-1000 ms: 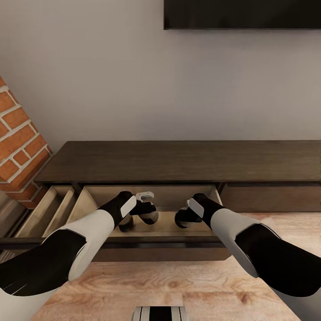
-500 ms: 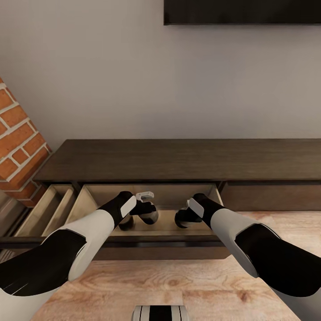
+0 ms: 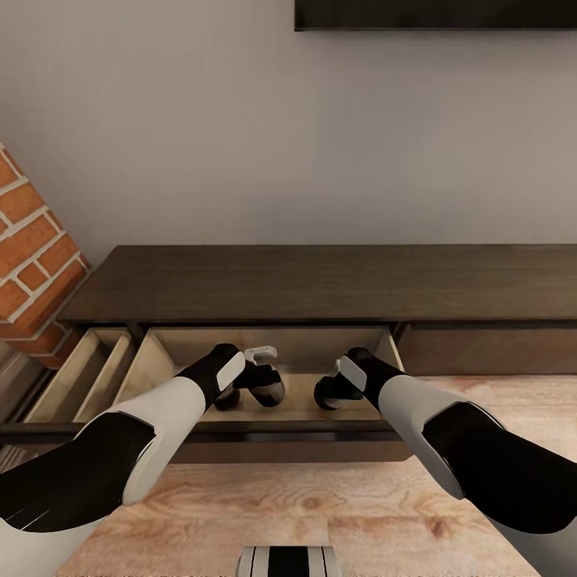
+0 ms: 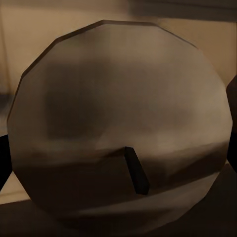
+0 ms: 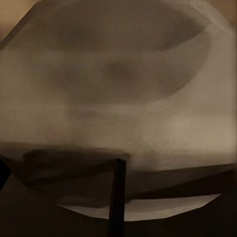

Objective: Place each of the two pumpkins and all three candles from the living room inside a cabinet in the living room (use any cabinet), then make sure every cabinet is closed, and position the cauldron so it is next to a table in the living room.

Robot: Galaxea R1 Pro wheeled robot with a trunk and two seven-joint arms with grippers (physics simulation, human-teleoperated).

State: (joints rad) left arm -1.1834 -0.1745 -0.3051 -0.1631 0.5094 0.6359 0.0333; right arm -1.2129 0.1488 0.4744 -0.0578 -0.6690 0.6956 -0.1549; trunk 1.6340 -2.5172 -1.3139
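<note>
Candles sit close before both wrist cameras: in the left wrist view a faceted beige-grey disc (image 4: 118,123) with a short dark wick, in the right wrist view a paler, blurred candle top (image 5: 118,98) with a thin black wick. Each shows a flat, many-sided end with soft brown shading.

In the head view both arms, glossy white and matte black, reach from the lower corners into an open drawer (image 3: 164,353) at the frame's lower middle. The drawer has smooth pale beige walls and belongs to a long, low cabinet (image 3: 320,280) of dark-brown wood with a faint grain. The left claw (image 3: 260,377) and the right claw (image 3: 328,393) hang over the drawer floor, near each other. Whether either claw is open or clamped on its candle cannot be told. A small dark shape (image 3: 227,399) sits on the drawer floor by the left claw.

Red brick (image 3: 32,256) with pale mortar stands at the left edge, a plain grey wall behind, and light wood planks (image 3: 320,505) below.
</note>
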